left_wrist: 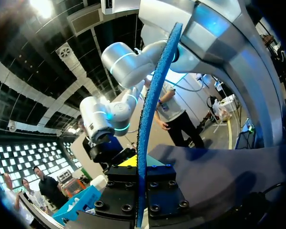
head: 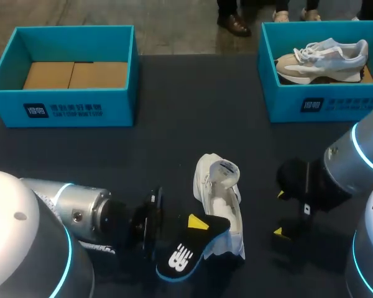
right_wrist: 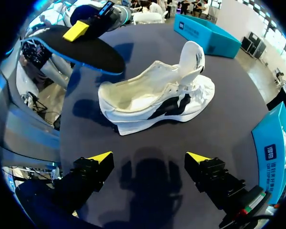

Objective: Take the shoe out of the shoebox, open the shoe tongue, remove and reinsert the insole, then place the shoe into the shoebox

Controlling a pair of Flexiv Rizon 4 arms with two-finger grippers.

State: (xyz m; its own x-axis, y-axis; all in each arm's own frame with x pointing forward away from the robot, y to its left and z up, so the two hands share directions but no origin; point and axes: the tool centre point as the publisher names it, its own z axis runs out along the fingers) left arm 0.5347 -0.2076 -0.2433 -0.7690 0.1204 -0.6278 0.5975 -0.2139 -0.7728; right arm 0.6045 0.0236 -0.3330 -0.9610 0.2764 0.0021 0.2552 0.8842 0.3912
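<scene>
The left gripper [left_wrist: 142, 168] has its fingers clamped on the black, blue-edged insole [head: 186, 251]. From that wrist's view the insole sits edge-on between the fingers, pressed from both sides, and runs straight out ahead of them. It is held above the table [head: 174, 124], just beside the heel end of the white shoe [head: 219, 205]. I cannot tell whether it brushes the shoe.

The shoe stands on its sole near the middle of the table, out of both boxes. Its long axis runs from the robot's side toward the far edge, with the toe pointing away and the heel nearest the robot. The tongue is pulled up and stands tall over the opening.

The right gripper [right_wrist: 150, 160] hangs beside the shoe on the shoe's right flank. Its fingers are spread wide and hold nothing; the shoe lies broadside just ahead of them, not touching either.

At the far edge, the left shoebox [head: 62, 108] shows only its cardboard floor. The right shoebox [head: 323, 102] holds a second shoe [head: 323, 56].
</scene>
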